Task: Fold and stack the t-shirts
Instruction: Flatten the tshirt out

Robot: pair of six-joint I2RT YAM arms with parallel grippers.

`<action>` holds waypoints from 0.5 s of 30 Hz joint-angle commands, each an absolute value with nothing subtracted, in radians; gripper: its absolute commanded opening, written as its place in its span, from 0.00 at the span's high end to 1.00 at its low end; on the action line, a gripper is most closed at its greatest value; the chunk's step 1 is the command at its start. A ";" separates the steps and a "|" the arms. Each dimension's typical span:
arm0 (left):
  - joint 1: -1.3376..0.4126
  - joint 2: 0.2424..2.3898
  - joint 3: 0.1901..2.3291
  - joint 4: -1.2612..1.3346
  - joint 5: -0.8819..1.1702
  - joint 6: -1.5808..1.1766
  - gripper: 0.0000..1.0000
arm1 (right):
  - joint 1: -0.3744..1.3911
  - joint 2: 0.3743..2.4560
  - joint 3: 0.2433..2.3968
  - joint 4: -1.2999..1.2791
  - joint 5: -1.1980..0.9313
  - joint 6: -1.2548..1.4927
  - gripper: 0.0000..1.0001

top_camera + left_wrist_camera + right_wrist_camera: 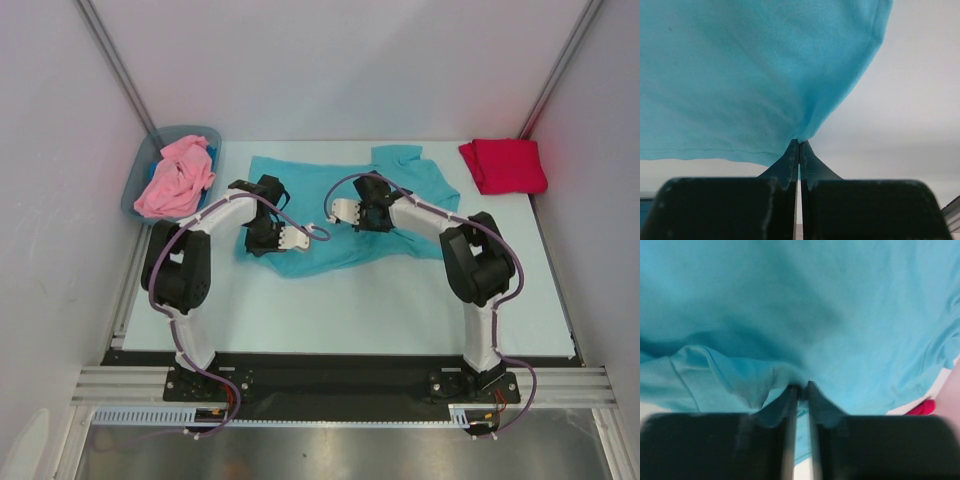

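A teal t-shirt [315, 190] lies spread across the middle of the table, wrinkled under both arms. My left gripper [262, 243] is at its left part and is shut on a pinch of the teal cloth [755, 75], which rises to the fingertips [799, 141]. My right gripper [368, 222] is over the shirt's right half. Its jaws [802, 385] stand a sliver apart with a fold of teal cloth [805, 305] bunched between the tips. A folded red t-shirt [503, 165] lies at the far right corner. A crumpled pink t-shirt [175, 178] sits in the bin.
The grey-blue plastic bin [200, 133] stands at the far left corner, against the white side wall. White enclosure walls close in the table on three sides. A corner of the red t-shirt [922, 408] shows at the right edge of the right wrist view.
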State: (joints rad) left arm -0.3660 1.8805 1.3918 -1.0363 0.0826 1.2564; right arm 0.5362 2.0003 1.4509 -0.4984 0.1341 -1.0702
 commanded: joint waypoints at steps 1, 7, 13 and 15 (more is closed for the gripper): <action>-0.376 1.887 1.433 -1.039 0.114 1.250 1.00 | 0.548 2.046 1.508 -0.462 0.181 -1.060 0.77; -0.376 1.882 1.428 -1.037 0.104 1.259 1.00 | 0.519 2.043 1.519 -0.521 0.181 -1.011 0.39; -0.376 1.884 1.427 -1.037 0.103 1.259 1.00 | 0.448 1.952 1.531 -0.581 0.173 -0.971 0.38; -0.376 1.887 1.428 -1.037 0.101 1.259 1.00 | 0.416 1.925 1.529 -0.591 0.173 -0.963 0.39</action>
State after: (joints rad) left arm -0.3676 1.8843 1.3956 -1.0325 0.0822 1.2568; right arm 0.4591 2.0392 1.4944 -0.5568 0.1684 -0.9981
